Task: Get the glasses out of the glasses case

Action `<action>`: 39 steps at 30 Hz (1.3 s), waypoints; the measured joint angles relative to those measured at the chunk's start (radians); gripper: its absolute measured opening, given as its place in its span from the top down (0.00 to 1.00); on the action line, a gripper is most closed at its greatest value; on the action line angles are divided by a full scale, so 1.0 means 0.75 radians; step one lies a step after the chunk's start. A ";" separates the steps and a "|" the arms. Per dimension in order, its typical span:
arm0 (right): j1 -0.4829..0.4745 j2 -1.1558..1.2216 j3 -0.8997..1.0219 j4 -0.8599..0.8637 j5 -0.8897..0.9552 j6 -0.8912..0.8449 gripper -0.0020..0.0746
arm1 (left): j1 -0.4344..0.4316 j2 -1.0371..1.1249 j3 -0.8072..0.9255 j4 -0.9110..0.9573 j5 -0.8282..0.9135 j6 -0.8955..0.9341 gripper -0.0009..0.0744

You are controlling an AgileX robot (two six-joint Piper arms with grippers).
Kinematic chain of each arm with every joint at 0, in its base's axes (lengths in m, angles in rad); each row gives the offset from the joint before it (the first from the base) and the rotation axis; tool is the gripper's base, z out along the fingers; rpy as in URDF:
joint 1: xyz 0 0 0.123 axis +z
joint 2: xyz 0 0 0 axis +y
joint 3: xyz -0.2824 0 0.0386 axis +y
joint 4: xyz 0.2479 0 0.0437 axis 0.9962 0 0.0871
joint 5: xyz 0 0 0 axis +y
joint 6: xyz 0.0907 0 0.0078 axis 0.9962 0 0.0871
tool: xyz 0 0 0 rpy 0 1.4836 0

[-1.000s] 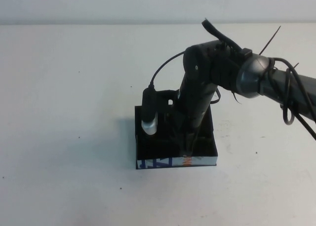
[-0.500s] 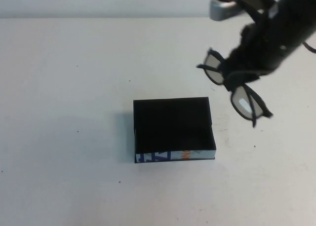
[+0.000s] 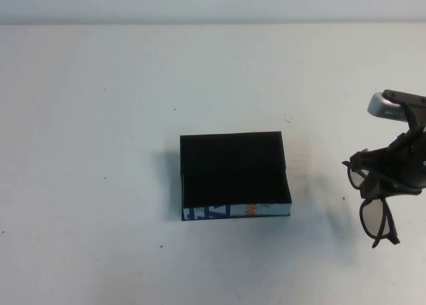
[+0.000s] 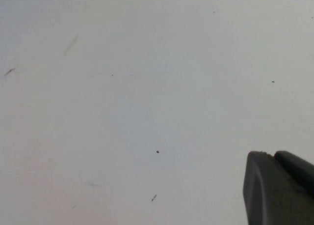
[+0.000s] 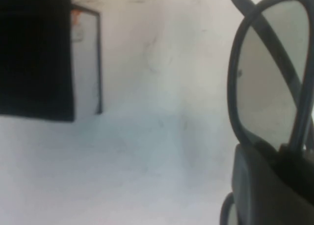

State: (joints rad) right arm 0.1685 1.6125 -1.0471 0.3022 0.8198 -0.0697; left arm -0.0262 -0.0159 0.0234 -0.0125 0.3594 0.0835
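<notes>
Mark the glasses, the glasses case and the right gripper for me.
glasses (image 3: 375,217), high view, lower lens.
glasses case (image 3: 233,168), high view, black lining.
right gripper (image 3: 393,175), high view, clamped on the frame.

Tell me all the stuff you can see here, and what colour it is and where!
table: one, white, under everything.
glasses case: one, black box with a white, blue and orange side wall, middle of the table, nothing in it.
glasses: one pair, dark frame with clear lenses, out of the case, held off to its right.
right gripper: one, black, at the right edge, shut on the glasses.
left gripper: one, dark, seen only in the left wrist view over bare table.
</notes>
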 joint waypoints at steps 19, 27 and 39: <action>0.000 0.142 -0.044 -0.037 -0.015 0.010 0.56 | 0.000 0.000 0.000 0.000 0.000 0.000 0.99; 0.000 -0.475 0.132 -0.099 -0.075 0.010 0.65 | 0.000 0.000 0.000 0.000 0.000 0.000 0.99; 0.000 -1.536 0.649 -0.212 -0.441 0.010 0.99 | 0.000 0.000 0.000 0.000 0.000 0.000 0.99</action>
State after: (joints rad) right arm 0.1685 0.4602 -0.5602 0.1434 0.4887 -0.0621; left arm -0.0262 -0.0159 0.0234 -0.0125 0.3594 0.0835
